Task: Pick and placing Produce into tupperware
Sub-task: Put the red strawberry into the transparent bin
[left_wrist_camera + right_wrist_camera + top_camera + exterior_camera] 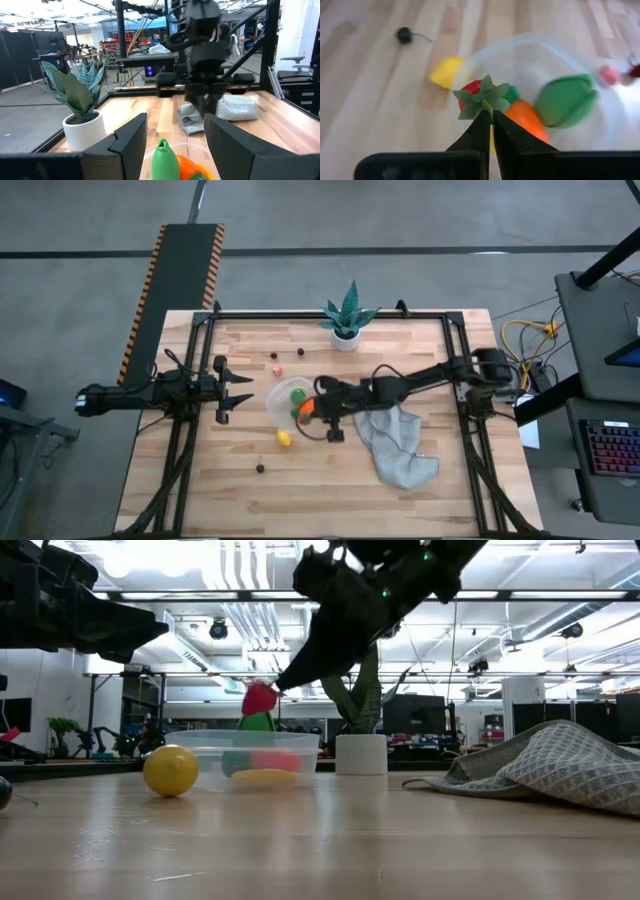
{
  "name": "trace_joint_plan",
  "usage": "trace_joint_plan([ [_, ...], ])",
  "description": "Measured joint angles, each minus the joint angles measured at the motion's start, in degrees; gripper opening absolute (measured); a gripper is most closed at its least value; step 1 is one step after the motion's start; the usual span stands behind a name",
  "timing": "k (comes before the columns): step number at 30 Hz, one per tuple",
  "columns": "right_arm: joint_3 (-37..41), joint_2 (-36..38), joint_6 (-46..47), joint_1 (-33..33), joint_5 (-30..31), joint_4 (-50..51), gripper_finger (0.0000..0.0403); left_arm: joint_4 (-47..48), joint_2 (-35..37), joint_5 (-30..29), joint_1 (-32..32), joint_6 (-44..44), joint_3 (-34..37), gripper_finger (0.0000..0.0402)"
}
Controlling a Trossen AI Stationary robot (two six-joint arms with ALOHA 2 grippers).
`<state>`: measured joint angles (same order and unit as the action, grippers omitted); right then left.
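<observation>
A small round clear plastic tupperware (283, 395) with a whitish rim sits upright mid-table, holding green (566, 100) and orange (524, 116) toy produce. A red toy strawberry with a green leafy top (479, 95) hangs above it. A yellow toy lemon (284, 438) lies on the wood just beside the container; small dark and pink pieces lie scattered farther off.

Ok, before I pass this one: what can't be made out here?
- Right gripper pinches a red strawberry; its leaves hide part of it in the right wrist view.
- Tupperware, high view: the right arm covers part of its contents.
- Dark bits: too small to name.

Grey concrete floor (400, 220), ceiling lights (240, 565)
</observation>
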<state>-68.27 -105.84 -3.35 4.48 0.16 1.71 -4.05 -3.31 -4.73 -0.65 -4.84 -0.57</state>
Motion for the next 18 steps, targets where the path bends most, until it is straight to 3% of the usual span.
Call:
trace_joint_plan([
  [18, 0.15, -0.94, -1.82, -2.63, -1.65, -1.09, 0.0008, 0.0, 0.0, 0.0, 0.01, -0.02, 0.01, 0.0183],
])
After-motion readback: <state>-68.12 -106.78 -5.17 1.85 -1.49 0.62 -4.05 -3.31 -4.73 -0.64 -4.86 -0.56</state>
